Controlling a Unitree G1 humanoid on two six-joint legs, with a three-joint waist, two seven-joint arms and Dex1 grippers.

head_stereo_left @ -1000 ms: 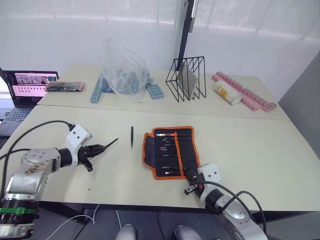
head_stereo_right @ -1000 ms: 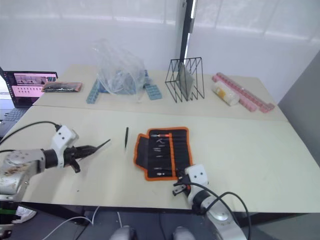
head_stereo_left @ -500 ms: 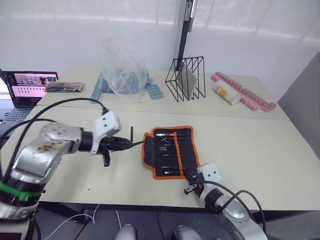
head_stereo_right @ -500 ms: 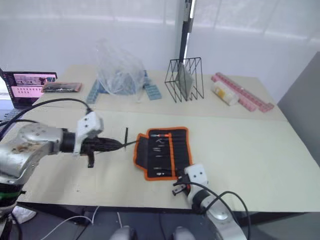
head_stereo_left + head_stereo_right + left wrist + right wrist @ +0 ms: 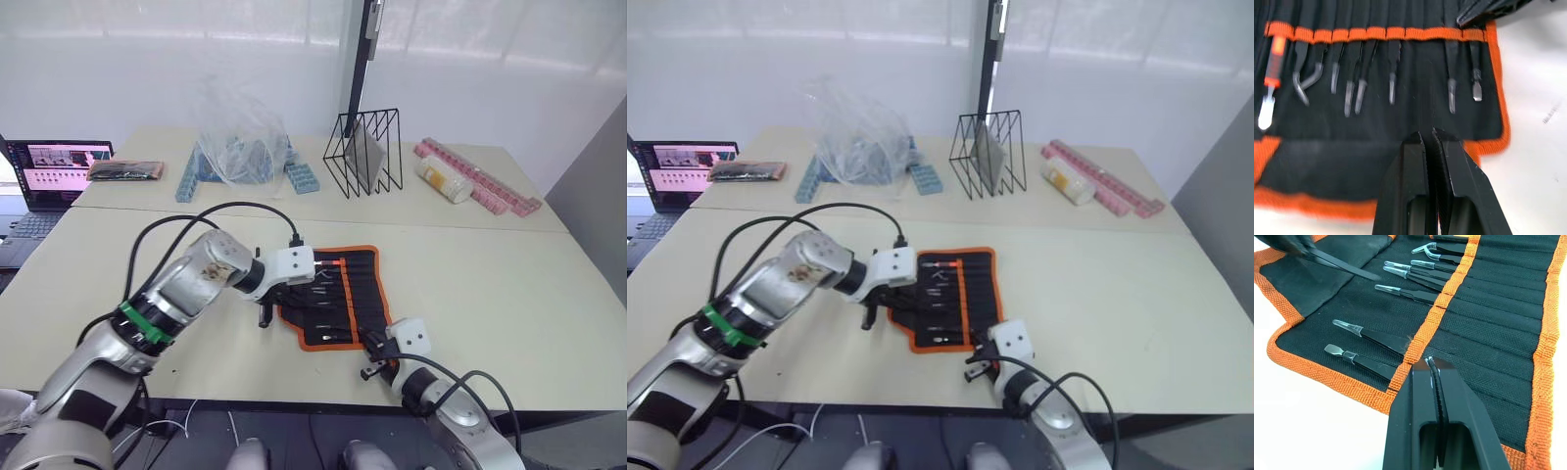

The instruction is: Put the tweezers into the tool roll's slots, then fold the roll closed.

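The tool roll (image 5: 359,286) lies open on the table, black with orange binding. Its slots (image 5: 1376,58) hold several slim black tools with silver tips. My left gripper (image 5: 312,282) reaches over the roll's left half, shut on black tweezers (image 5: 1347,267) that point across the fabric. In the left wrist view its fingers (image 5: 1415,161) are pressed together just before the slot row. My right gripper (image 5: 370,345) is shut at the roll's near right corner, and its fingertips (image 5: 1426,369) sit at the orange centre band.
At the back stand a black wire rack (image 5: 364,155), a crumpled plastic bag (image 5: 240,137) over blue strips, a white cylinder (image 5: 443,181) and pink strips (image 5: 485,191). A laptop (image 5: 54,171) and a black-orange packet (image 5: 127,169) lie far left.
My left arm swept right from the table's left side to over the roll, carrying the tweezers. The right gripper stayed at the roll's near corner.
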